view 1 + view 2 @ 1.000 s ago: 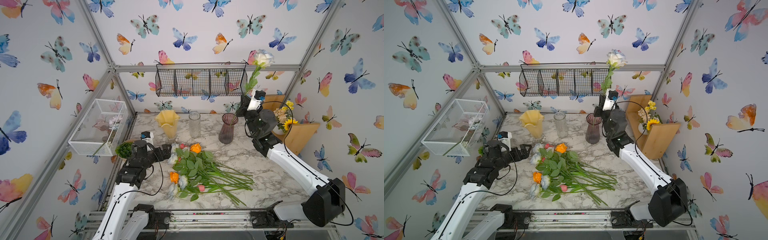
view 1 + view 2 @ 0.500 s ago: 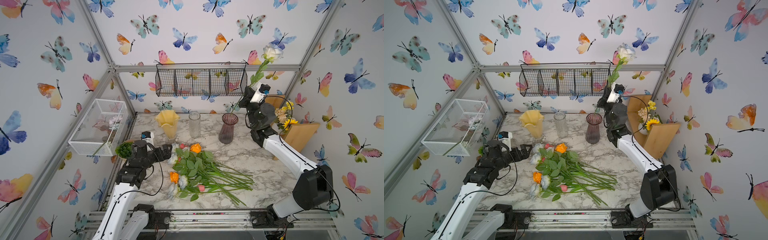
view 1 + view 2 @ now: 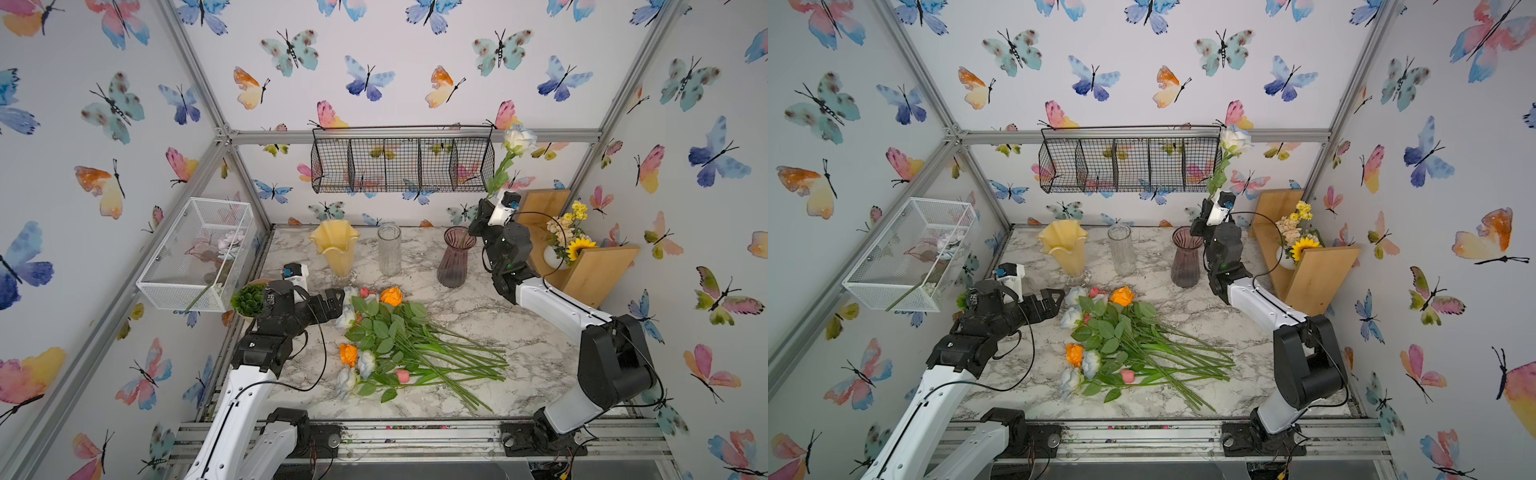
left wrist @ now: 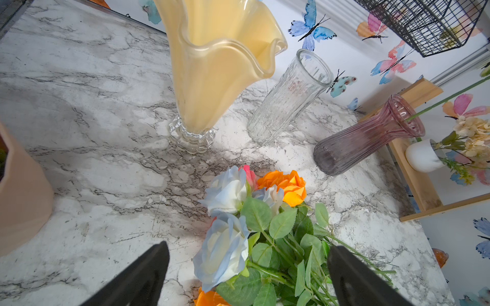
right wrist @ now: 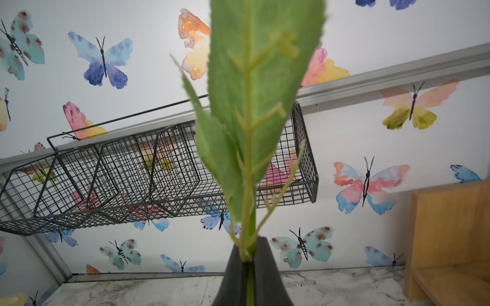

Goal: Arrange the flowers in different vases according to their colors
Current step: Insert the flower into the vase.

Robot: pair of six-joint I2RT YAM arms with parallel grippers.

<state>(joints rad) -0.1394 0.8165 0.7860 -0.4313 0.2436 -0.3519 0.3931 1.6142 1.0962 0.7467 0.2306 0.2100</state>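
**Over by the purple vase (image 3: 454, 259): white rose (image 3: 517, 139) up high**

Looks like the right gripper (image 3: 489, 197) is pinched shut on the white rose's stem, bloom up by the wire basket (image 3: 401, 166), stem end at the purple vase's mouth. The left gripper (image 3: 337, 300) gapes wide beside the flower pile (image 3: 386, 336) on the marble tabletop (image 3: 519, 332). These are probably light, springy fakes, so grab bare stem, not the soft bloom.

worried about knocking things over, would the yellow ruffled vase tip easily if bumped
Probably top-heavy: the yellow vase flares wide above a small clear foot, so a rim bump may tip it. It looks glassy, so likely fragile.
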